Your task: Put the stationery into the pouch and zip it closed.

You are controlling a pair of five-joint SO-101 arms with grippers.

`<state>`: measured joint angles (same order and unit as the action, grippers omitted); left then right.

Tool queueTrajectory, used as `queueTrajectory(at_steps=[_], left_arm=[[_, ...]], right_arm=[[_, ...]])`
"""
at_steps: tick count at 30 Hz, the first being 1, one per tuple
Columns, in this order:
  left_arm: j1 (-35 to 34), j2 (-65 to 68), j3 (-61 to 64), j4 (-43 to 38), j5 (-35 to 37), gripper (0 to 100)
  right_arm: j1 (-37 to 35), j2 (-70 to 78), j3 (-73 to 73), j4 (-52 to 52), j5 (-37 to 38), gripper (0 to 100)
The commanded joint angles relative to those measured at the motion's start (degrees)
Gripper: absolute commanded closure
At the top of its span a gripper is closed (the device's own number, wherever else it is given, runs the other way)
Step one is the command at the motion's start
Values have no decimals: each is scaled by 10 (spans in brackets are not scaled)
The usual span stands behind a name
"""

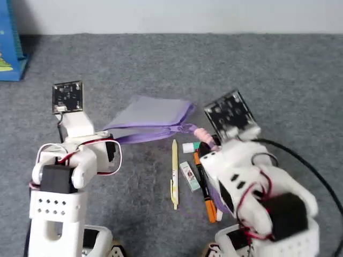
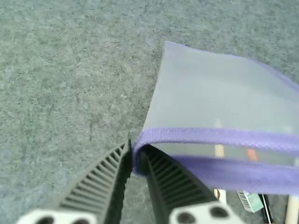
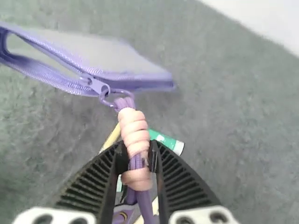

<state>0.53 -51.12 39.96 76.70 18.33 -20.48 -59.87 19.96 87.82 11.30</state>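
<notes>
A lavender pouch [image 1: 153,115] is held above the grey mat, its purple zipper edge facing the arms and its mouth gaping. My left gripper [image 2: 136,163] is shut on the pouch's zipper-edge corner [image 2: 140,140]. My right gripper [image 3: 135,156] is shut on the pink braided zipper pull [image 3: 134,133], which hangs from the slider [image 3: 93,85] near the pouch's other end. On the mat between the arms lie a yellow pen [image 1: 174,174], a small green-and-white eraser [image 1: 189,175], an orange marker [image 1: 204,188] and a green-and-white stick [image 1: 191,146].
A blue box [image 1: 9,45] stands at the far left back corner. The white wall runs along the back edge of the mat. Open grey mat [image 1: 278,69] stretches behind and to the right of the pouch.
</notes>
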Motion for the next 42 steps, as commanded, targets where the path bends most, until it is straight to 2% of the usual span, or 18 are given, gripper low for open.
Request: queueTrajectory(at_steps=[1, 4, 8, 11, 20, 23, 29, 32, 36, 42], left_arm=[[-5, -8, -6, 4, -5, 988], [17, -8, -6, 2, -5, 985], [74, -7, -4, 1, -6, 984], [108, -7, -3, 0, -23, 971], [113, -4, 55, -75, -35, 765], [113, -6, 84, -102, -38, 781], [90, -7, 94, -101, -40, 953], [61, -8, 84, -94, -65, 987], [38, -8, 61, -49, -76, 987], [40, -8, -24, 61, -80, 987]], right_arm=[[18, -32, -7, 5, 3, 991], [13, -31, -7, 16, 1, 991], [-47, -36, -7, 44, -6, 991], [-72, -36, -11, 45, -38, 991], [-79, -37, -11, 46, -44, 991], [-78, -37, -11, 46, -44, 991], [-77, -37, -11, 44, -44, 991], [-77, -37, -11, 41, -44, 991], [-76, -36, -11, 40, -44, 991], [-76, -32, -9, 40, -47, 990]])
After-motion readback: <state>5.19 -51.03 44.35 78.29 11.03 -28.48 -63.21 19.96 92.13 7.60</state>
